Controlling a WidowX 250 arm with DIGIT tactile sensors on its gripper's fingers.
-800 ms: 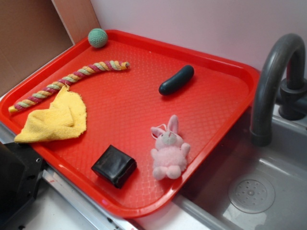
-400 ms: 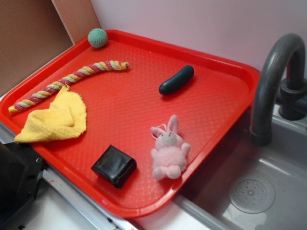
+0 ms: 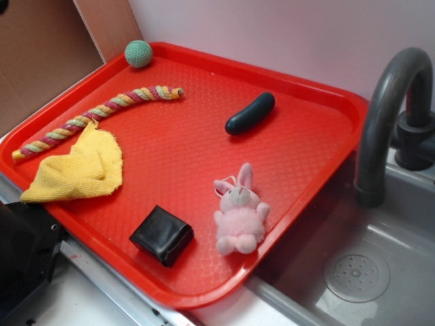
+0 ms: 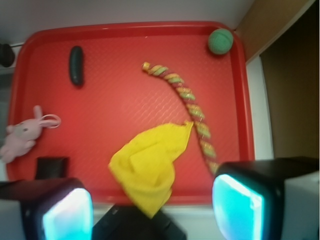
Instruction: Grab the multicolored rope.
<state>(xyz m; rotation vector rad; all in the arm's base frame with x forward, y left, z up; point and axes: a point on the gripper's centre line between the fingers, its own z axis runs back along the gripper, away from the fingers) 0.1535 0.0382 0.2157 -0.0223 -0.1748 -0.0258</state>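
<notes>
The multicolored rope (image 3: 102, 111) lies curved on the left side of the red tray (image 3: 306, 88), its near end beside the yellow cloth (image 3: 78, 166). In the wrist view the rope (image 4: 187, 97) runs from the tray's middle down to the right, and its lower end goes behind my right finger (image 4: 237, 205). My gripper (image 4: 152, 210) is open and empty, high above the tray's near edge and over the cloth (image 4: 150, 167). In the exterior view only a small dark bit (image 3: 3, 5) shows at the top left corner.
On the tray are a green ball (image 3: 138, 53), a dark oblong object (image 3: 250, 113), a pink plush bunny (image 3: 239, 212) and a black block (image 3: 162, 235). A grey faucet (image 3: 384, 109) and a sink (image 3: 357, 272) are to the right. A brown board (image 3: 41, 54) stands at the left.
A small dark bit has come into the exterior view's top left corner. The objects on the tray have not moved.
</notes>
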